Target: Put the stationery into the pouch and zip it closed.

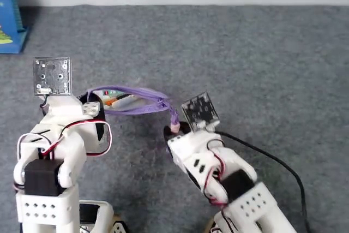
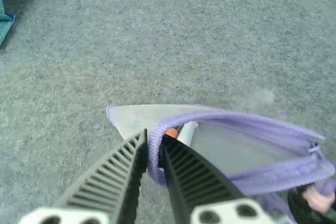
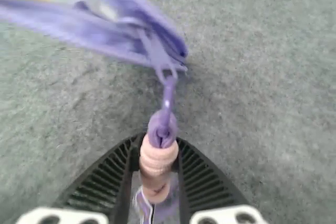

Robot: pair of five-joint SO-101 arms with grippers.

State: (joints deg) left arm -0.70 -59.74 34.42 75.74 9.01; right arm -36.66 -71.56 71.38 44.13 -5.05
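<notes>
1. Currently the translucent pouch with purple zip tape (image 2: 231, 148) hangs above the grey felt table cover (image 1: 245, 53), left of centre, between the two arms. Orange-and-white stationery (image 2: 181, 130) is already inside, near the pouch's left end.
2. The mouth gapes from the left clamp to the purple zipper slider (image 3: 167, 69), which sits at the pouch's right end. My read: loading is done, the zip is not yet run.
3. Left gripper (image 2: 153, 137): jaws pinched narrow on the purple tape at the pouch's left end. It works as the anchor.
4. Right gripper (image 3: 156, 145): clamped on the pink beaded pull charm (image 3: 156, 163), which hangs off the slider by a short purple cord. The charm sits just near-right of the pouch.
5. Doing it well: the teeth are apart left of the slider, so it likely has to travel left, toward the anchor. Pull in line with the tape. The cord is soft, so an off-axis tug would probably cock the slider and jam it.
6. The left clamp needs to give counter-tension. The tape arches now, and slack would bunch ahead of the slider.
7. Risks: the charm slipping from the jaws, stationery near the mouth catching the teeth, the slider running into the left fingers before full closure.
8. Blue box (image 1: 10, 20) at the far left edge, well apart. Ignore it.
</notes>
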